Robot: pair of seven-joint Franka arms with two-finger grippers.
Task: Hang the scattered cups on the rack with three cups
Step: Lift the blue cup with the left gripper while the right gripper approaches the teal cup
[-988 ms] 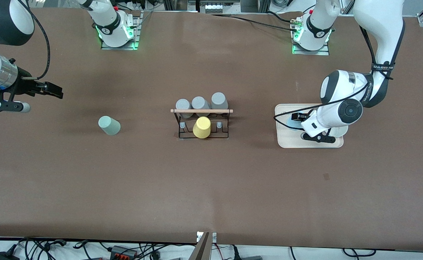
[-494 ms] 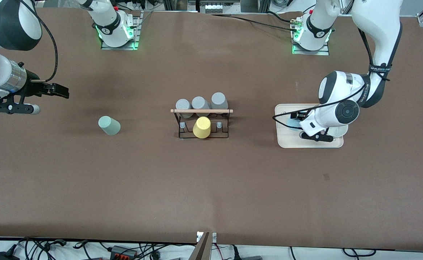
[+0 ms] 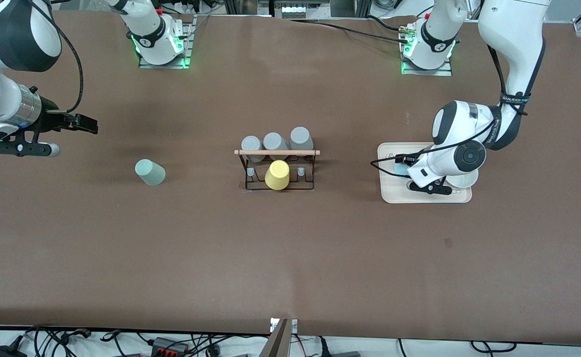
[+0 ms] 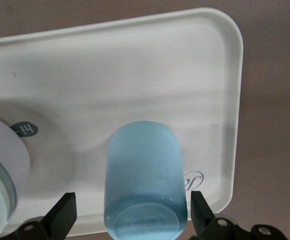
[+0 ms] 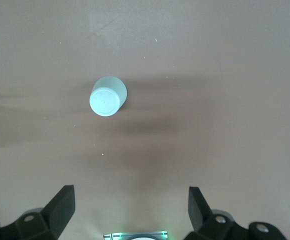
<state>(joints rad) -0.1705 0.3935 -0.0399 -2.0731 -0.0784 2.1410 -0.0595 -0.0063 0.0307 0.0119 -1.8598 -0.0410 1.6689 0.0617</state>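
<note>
The light blue cup (image 4: 145,175) sits on the cream tray (image 4: 135,65), its closed base toward the wrist camera. My left gripper (image 4: 132,215) is open, one finger on each side of the cup with small gaps; in the front view the left gripper (image 3: 398,159) is low over the tray and mostly hides the blue cup (image 3: 399,169). The sage-green cup (image 3: 149,172) stands mouth down toward the right arm's end. My right gripper (image 3: 89,124) is open and empty above the table, apart from the sage-green cup (image 5: 107,97). The black rack (image 3: 278,184) with its wooden rod (image 3: 276,152) stands mid-table.
A yellow cup (image 3: 277,174) and three grey cups (image 3: 275,142) hang on the rack. A white round dish (image 3: 465,179) sits on the tray (image 3: 389,196), also seen in the left wrist view (image 4: 0,165). Arm bases stand along the table's edge farthest from the front camera.
My left gripper has moved lower along the tray, toward the rack, and now straddles the blue cup. My right gripper has shifted slightly toward the table's middle.
</note>
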